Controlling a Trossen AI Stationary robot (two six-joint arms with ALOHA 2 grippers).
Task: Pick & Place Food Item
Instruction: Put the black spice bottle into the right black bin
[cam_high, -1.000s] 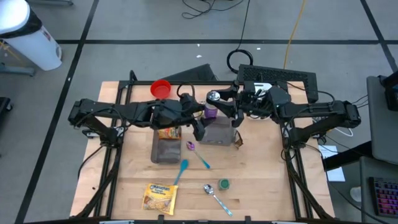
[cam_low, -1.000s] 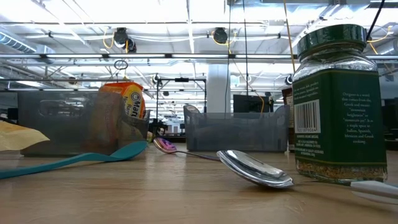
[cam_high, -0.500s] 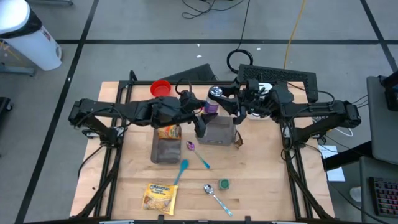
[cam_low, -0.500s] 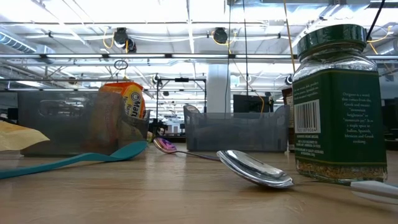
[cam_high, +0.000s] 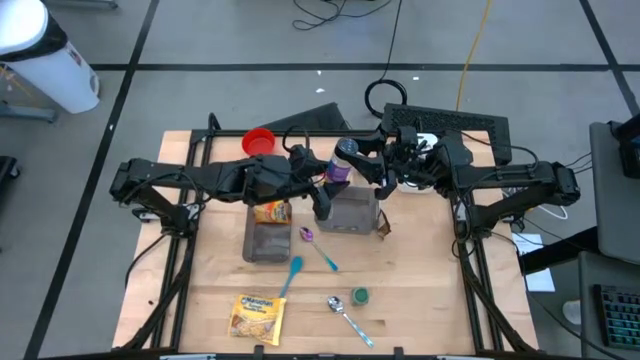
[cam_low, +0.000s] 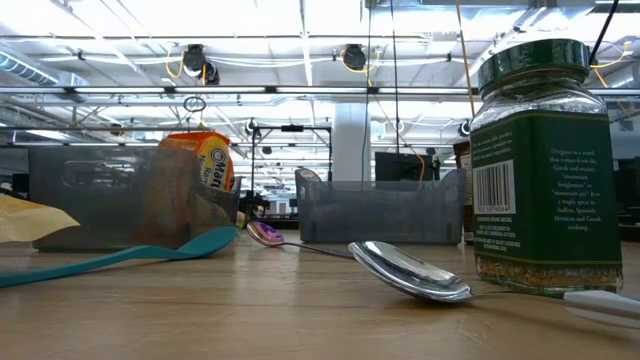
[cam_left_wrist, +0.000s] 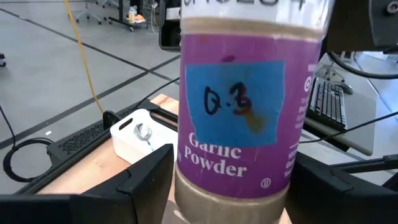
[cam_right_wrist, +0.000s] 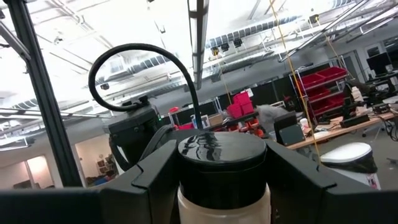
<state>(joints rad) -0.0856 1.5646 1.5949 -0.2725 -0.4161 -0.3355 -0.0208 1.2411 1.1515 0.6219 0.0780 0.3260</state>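
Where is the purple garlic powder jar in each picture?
High view: the garlic powder jar sits near the table's far middle, between both grippers.
Low view: not in it.
Left wrist view: the jar fills the middle, between two dark fingers.
Right wrist view: only its black lid and pale top, bottom centre.
Shared landmark: the jar's black lid, in the high and right wrist views.

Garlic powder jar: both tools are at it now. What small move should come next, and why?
Probably one tool should let go before any carrying. The right tool is clamped on the black lid of the garlic powder jar while the left tool sits at its purple label, so two arms share one jar. The grey bin lies just beside.
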